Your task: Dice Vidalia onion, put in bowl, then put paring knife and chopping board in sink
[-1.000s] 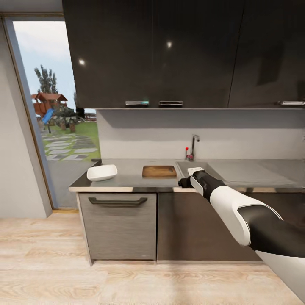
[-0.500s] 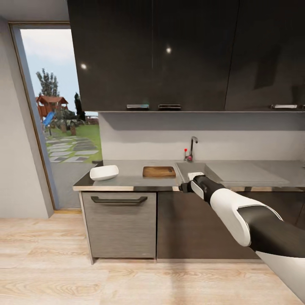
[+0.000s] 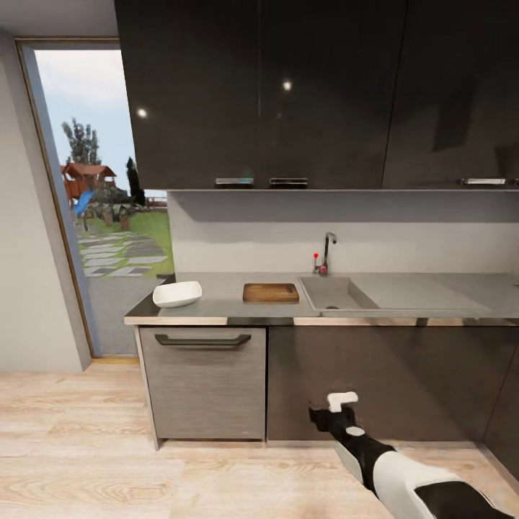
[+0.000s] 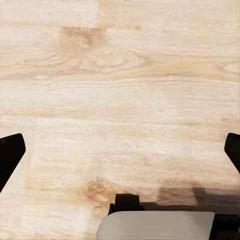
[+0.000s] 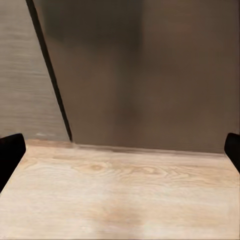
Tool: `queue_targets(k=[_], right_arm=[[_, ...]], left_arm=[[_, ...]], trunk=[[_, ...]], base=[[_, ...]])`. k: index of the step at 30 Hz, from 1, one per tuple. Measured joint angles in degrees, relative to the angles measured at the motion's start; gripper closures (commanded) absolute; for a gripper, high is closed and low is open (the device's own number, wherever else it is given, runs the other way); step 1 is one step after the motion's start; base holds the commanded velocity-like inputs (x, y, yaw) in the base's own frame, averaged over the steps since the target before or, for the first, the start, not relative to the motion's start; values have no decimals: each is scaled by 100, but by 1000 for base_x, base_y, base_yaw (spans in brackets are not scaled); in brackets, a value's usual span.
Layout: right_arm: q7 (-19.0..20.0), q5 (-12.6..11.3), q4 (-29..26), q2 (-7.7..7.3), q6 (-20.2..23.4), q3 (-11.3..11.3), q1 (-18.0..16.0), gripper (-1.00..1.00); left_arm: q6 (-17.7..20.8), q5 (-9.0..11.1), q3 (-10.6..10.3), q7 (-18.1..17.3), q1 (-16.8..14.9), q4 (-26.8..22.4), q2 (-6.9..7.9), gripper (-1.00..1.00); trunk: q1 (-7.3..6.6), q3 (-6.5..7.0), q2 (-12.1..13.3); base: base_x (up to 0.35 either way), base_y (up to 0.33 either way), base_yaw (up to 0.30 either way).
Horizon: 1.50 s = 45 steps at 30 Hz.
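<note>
A: Your right gripper [image 3: 326, 408] has dropped from the sink [image 3: 339, 294] edge to the cabinet fronts [image 3: 375, 382], fingers spread, empty.

B: So no reach begun. The onion isn't visible; the chopping board [image 3: 270, 292] sits mid-countertop [image 3: 223, 303], the bowl [image 3: 177, 294] near its left end.

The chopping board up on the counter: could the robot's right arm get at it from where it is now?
Probably not yet. The right gripper hangs low before the lower cabinets, near the floor, while the chopping board lies on the countertop well above. Nothing blocks it; the arm must rise first.
</note>
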Motion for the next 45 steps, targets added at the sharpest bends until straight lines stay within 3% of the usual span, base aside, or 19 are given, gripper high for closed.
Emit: queue_targets(k=[6,8,10,14,16,17,18,32,45], right_arm=[[0,-3,10,-3,-1033,-4,1146,-100],[0,-4,12,2,-1300,-4,1501,-100],[0,-10,16,13,-1755,-6,2012,-100],[-3,-9,12,30,-2218,-2,2327,-100],[-5,-12,7,32,-2290,-2,2370,-100],[-31,-22,-13,40,-2399,-11,2434,-100],[-35,-23,-16,41,-2406,-11,2438,-100],[-47,-26,-22,38,-2423,-17,2447,-100],[-49,-26,-22,42,-2423,-13,2449,-100]], left_arm=[[-5,-7,9,-29,0,-58,-87,-100],[4,-9,15,-12,0,-207,-149,-100],[27,-3,29,11,-1,-690,-188,-100],[42,17,46,77,-1,-1242,-213,-100],[40,22,48,153,0,-1366,-219,-100],[3,45,53,448,0,-1406,-207,-100],[-3,43,50,466,0,-1380,-205,-100],[-15,42,38,503,0,-1207,-194,-100],[-8,24,25,503,0,-1173,-211,-100]], trunk=[[0,0,1],[0,0,1],[0,0,0],[0,1,0],[0,1,0],[0,1,1],[0,1,1],[0,-8,1],[0,-109,1]], base=[[0,0,0],[0,0,0],[0,0,0],[0,0,0],[0,0,0],[0,0,0],[0,0,0],[0,0,0],[0,0,0]])
